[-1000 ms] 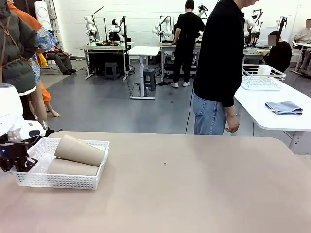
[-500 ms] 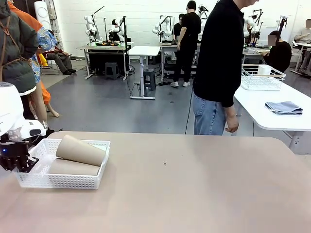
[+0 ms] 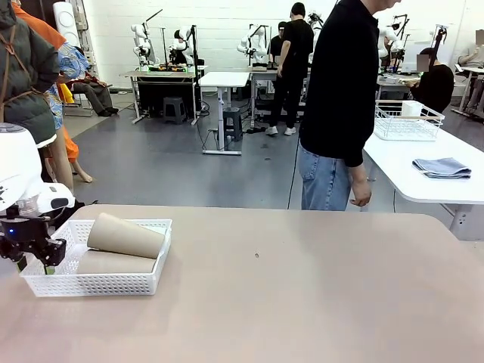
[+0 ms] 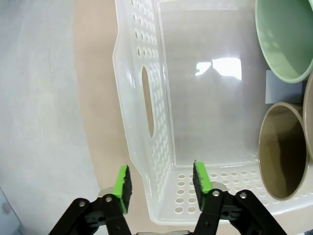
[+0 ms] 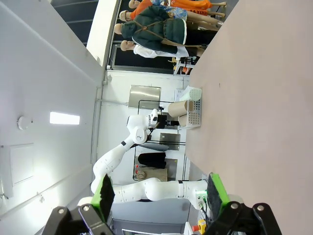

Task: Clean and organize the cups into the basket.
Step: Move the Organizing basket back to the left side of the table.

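Nearest, the left gripper [image 4: 159,188] hangs at the white basket [image 3: 91,283] on the table's left side, its green pads spread wide, straddling an end-wall corner and clamping nothing. Inside lie tan cups [image 3: 125,235] and a mint cup [image 4: 283,36], so packing looks largely complete. The right gripper [image 5: 161,193] hovers wide open, empty, above bare tabletop [image 5: 264,98], well apart.

Tan cups [image 3: 125,235] in white basket [image 3: 98,282]
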Robot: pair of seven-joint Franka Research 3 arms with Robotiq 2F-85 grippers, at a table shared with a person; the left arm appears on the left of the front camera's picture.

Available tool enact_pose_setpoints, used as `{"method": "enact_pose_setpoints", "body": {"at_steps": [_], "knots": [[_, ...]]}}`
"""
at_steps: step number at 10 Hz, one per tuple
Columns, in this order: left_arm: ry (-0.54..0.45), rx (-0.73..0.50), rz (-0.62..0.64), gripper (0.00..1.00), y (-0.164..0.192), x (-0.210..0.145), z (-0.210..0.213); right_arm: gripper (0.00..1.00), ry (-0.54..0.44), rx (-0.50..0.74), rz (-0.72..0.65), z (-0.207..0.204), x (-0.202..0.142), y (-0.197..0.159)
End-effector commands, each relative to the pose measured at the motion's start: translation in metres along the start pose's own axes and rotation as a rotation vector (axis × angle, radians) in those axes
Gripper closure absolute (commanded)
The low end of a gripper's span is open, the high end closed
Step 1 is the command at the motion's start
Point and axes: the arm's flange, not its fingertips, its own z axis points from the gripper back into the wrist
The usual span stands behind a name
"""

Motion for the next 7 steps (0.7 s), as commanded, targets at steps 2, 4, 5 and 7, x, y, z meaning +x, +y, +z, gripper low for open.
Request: {"method": "enact_pose_setpoints", "body": {"at_steps": [2,4,5,7], "knots": [[-0.002,0.043,0.012,0.00,0.0003,-0.0082,0.0019,0.00,0.003,-0.010,-0.001,0.0002,-0.0006,0.0002],[-0.001,0.051,0.009,0.00,0.0003,-0.0078,0.0026,0.00,0.003,-0.010,-0.001,0.0002,-0.0006,0.0002],[-0.001,0.055,0.017,0.00,0.0005,-0.0080,0.0031,0.00,0.003,-0.010,-0.001,0.0002,-0.0006,0.0002],[0.007,0.043,0.042,0.00,0.0025,-0.0076,0.0089,0.00,0.003,-0.010,-0.001,0.0002,-0.0006,0.0002]]}}
